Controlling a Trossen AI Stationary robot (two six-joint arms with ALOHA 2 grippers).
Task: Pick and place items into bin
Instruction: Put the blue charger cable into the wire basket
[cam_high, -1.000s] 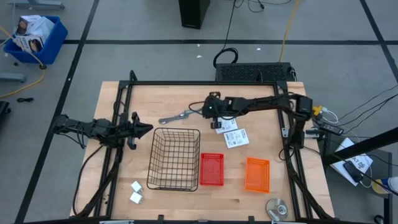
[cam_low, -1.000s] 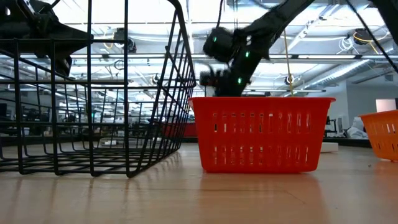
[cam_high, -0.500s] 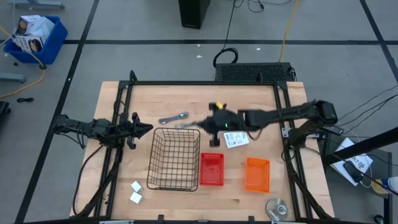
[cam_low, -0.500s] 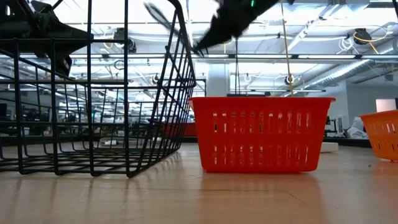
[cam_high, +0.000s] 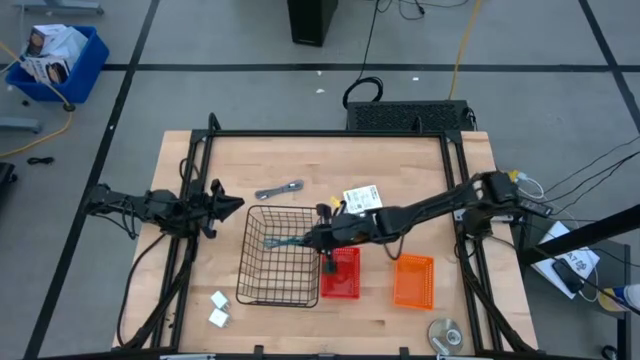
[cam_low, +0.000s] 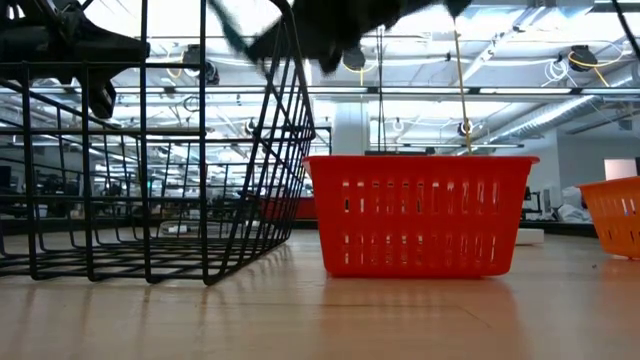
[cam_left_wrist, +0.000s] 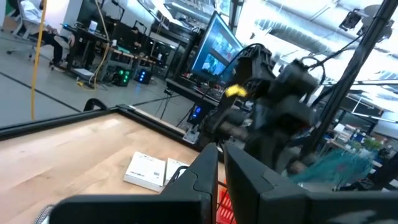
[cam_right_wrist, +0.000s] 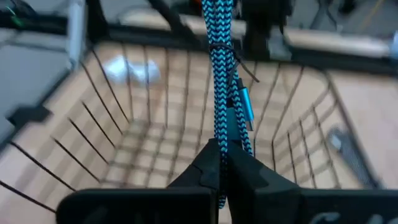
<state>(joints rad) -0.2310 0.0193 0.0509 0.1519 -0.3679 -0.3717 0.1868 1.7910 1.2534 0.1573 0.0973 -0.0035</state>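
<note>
Two grippers in view; right gripper (cam_high: 318, 238) is clamped on a teal braided tool (cam_right_wrist: 221, 68), holding it over the black wire basket (cam_high: 262, 290), the tool reaching toward 9 o'clock; left gripper (cam_high: 232, 207), fingers together and empty, rests at the table's 9 o'clock edge; a second tool (cam_high: 279, 189) lies at the basket's 12 o'clock; two white blocks (cam_high: 218, 308) sit at its 7 o'clock; white cards (cam_high: 361, 197) lie at its 2 o'clock.
</note>
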